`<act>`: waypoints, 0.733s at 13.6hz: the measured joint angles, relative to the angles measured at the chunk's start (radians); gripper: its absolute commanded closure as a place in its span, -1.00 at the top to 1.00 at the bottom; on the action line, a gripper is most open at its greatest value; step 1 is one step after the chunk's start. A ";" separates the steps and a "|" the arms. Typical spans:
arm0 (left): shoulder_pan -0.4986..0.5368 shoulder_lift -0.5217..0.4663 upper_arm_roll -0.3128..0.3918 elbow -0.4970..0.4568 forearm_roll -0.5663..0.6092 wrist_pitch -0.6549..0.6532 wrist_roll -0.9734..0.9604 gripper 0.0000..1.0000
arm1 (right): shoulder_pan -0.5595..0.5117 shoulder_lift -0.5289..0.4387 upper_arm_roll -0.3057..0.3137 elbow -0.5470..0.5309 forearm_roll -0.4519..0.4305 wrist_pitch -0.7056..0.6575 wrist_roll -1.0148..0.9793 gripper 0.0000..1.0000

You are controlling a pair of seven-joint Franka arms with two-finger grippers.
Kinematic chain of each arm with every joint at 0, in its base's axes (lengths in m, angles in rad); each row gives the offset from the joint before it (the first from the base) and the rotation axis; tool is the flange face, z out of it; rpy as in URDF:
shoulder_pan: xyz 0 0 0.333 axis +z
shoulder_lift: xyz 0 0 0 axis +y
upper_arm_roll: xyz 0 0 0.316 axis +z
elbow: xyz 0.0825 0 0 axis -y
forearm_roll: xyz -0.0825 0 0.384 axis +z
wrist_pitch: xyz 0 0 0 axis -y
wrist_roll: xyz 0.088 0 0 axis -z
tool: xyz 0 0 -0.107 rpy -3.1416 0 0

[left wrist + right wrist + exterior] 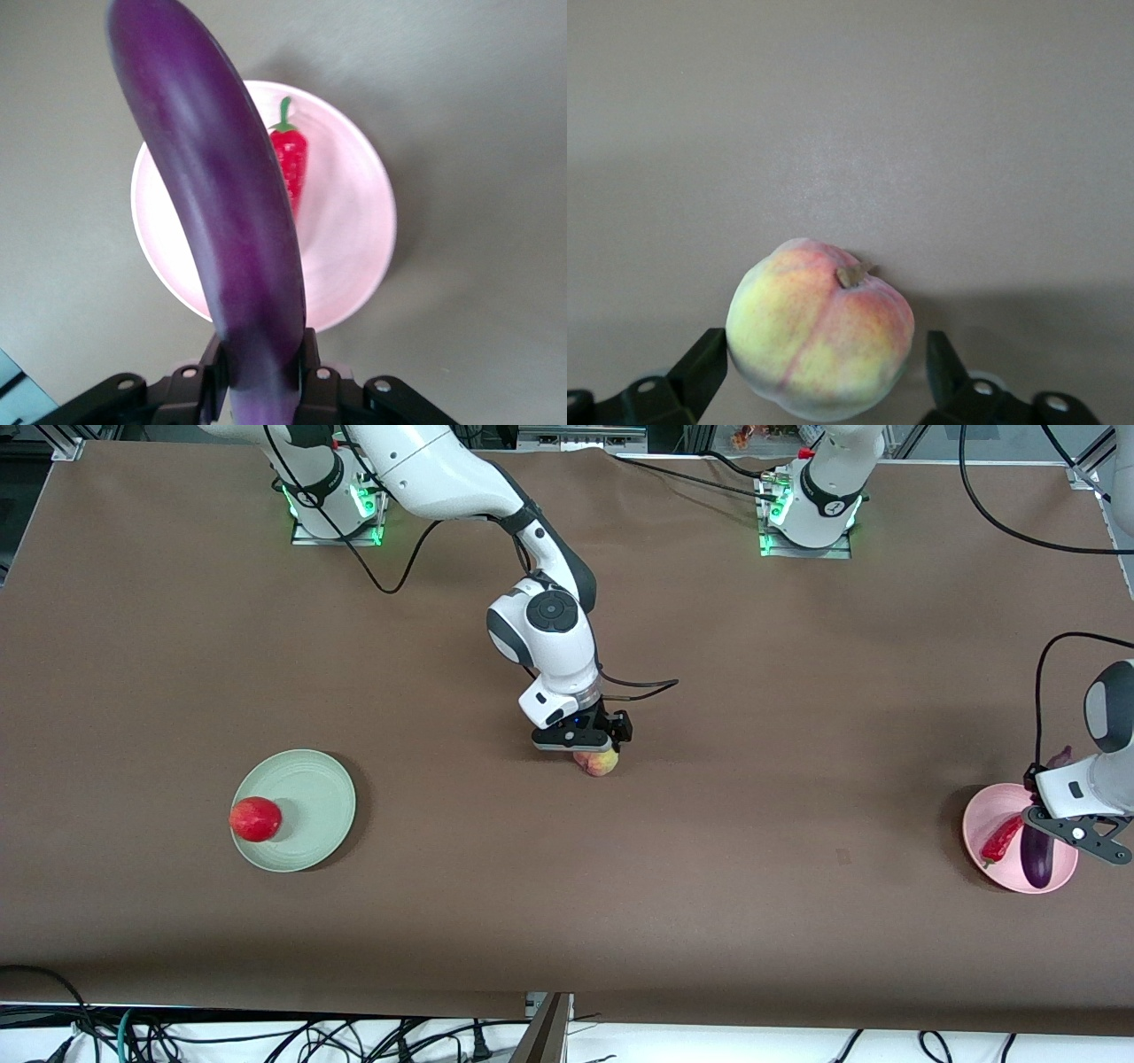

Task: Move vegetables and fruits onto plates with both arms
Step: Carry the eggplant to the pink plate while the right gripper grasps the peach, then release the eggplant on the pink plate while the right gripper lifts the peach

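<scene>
My left gripper (pixel 1038 825) is shut on the purple eggplant (pixel 1036 856) and holds it over the pink plate (pixel 994 806). In the left wrist view the eggplant (pixel 213 177) is clamped at its stem end in the left gripper (pixel 259 372), above the plate (pixel 345 230). The red chili (pixel 1001 839) lies on that plate (pixel 290 164). My right gripper (pixel 595 749) is low at the table's middle, open around the peach (pixel 601 763). In the right wrist view the peach (pixel 819 328) rests on the table between the gripper's (pixel 824 376) spread fingers (pixel 700 367). The red apple (pixel 255 819) sits on the green plate (pixel 310 797).
The brown table (pixel 753 886) stretches between the two plates. The green plate is toward the right arm's end, the pink one toward the left arm's end, near the table's edge. Cables hang below the table edge nearest the front camera.
</scene>
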 measured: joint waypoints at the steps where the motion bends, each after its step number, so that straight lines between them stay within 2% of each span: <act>1: 0.000 0.021 0.022 0.000 0.007 0.045 0.005 -0.69 | 0.000 0.000 -0.001 0.001 -0.016 0.003 0.000 0.48; 3: 0.003 0.060 0.053 0.000 0.010 0.127 0.014 -0.67 | 0.000 0.001 -0.002 0.002 -0.044 0.015 0.003 0.39; 4: 0.004 0.072 0.060 0.001 0.010 0.151 0.017 -0.61 | 0.001 0.002 -0.002 0.002 -0.050 0.020 0.003 0.07; 5: 0.004 0.080 0.065 0.001 0.010 0.165 0.018 -0.51 | 0.001 0.004 -0.003 0.002 -0.053 0.028 0.003 -0.14; 6: 0.004 0.085 0.070 0.001 0.010 0.174 0.019 -0.49 | 0.001 0.006 -0.003 0.002 -0.054 0.035 0.003 -0.34; 7: 0.004 0.089 0.073 0.001 0.010 0.188 0.020 -0.23 | 0.001 0.006 -0.004 0.002 -0.055 0.036 0.003 -0.47; 8: 0.003 0.094 0.077 0.002 0.010 0.205 0.020 0.99 | 0.001 0.006 -0.004 0.002 -0.055 0.037 0.003 -0.49; 10: 0.003 0.106 0.087 0.002 0.010 0.228 0.020 1.00 | 0.003 0.007 -0.012 0.002 -0.055 0.042 0.003 -0.49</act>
